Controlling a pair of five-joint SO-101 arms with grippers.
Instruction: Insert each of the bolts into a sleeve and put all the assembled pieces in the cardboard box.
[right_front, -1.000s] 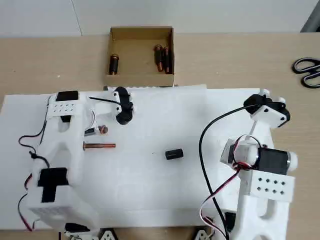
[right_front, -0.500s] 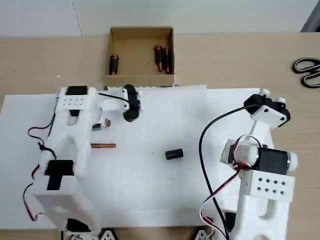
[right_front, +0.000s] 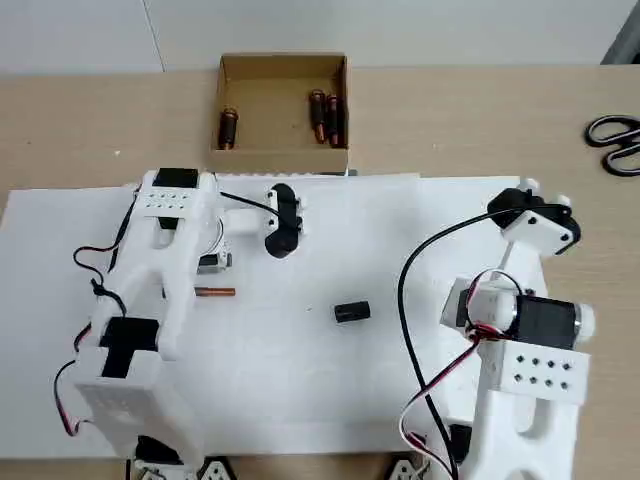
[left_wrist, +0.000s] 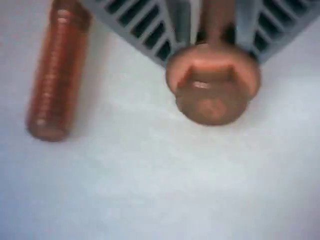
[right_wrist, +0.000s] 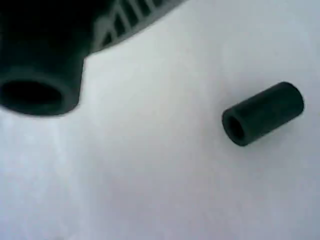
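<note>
The cardboard box (right_front: 283, 150) at the back holds three assembled pieces, one on its left (right_front: 228, 127) and two on its right (right_front: 325, 117). My left gripper (left_wrist: 210, 25) is shut on a copper bolt (left_wrist: 212, 85), whose head faces the camera, just above the white sheet. A second copper bolt (left_wrist: 56, 75) lies loose beside it, and it pokes out from under the left arm (right_front: 213, 292). My right gripper (right_wrist: 55, 45) is shut on a black sleeve (right_wrist: 37, 80). Another black sleeve (right_wrist: 262, 114) lies on the sheet's middle (right_front: 351, 312).
A white foam sheet (right_front: 330, 400) covers the wooden table in front of the box. Black scissors (right_front: 615, 140) lie at the far right. The right arm's body (right_front: 525, 350) stands at the front right, with its black cable looping to the front edge.
The left arm has swung right and toward the box with the bolt in its gripper, and now covers more of the loose bolt. The right arm and the loose sleeve have kept still.
</note>
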